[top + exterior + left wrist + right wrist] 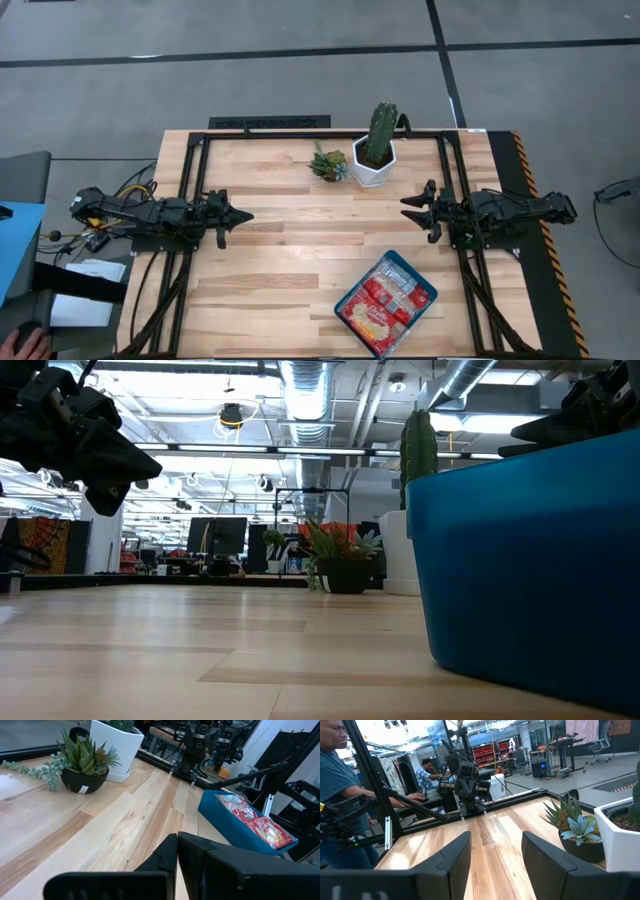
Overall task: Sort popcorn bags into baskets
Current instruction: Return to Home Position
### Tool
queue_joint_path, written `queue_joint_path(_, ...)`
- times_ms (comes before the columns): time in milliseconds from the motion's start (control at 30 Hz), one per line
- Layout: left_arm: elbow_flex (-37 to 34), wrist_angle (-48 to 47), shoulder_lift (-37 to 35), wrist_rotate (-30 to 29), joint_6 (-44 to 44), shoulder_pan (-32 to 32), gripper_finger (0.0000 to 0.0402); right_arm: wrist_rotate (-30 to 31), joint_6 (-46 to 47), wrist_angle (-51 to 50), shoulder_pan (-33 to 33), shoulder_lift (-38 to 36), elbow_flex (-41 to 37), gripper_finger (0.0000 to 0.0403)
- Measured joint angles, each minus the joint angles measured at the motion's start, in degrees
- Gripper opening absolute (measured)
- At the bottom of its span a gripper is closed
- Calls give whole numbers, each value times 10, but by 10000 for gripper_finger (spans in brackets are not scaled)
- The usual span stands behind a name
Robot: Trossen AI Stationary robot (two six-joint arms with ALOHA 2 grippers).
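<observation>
Left gripper [238, 213] fingers pressed together, nothing between them; right gripper [410, 207] parted halfway, also empty. Both arms lie low and level over their own sides of the table [280, 260], tips pointing inward at each other. I read that as the parked pose, since nothing loose is left to fetch. Popcorn bags [385, 303] are piled in the teal tray [530, 580] by the table edge nearest the low camera, right arm's side (none visible outside it). Cactus pot [372, 168] and small plant [328, 163] sit at the far edge, well apart from either gripper — sort looks done
</observation>
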Motion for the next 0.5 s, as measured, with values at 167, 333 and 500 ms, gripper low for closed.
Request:
queue_joint_path(167, 0, 0, 0, 0, 0, 0, 2, 0, 0, 0, 0, 0, 0, 203)
queue_joint_path(333, 0, 0, 0, 0, 0, 0, 2, 0, 0, 0, 0, 0, 0, 200)
queue_joint_path(500, 0, 0, 0, 0, 0, 0, 2, 0, 0, 0, 0, 0, 0, 194)
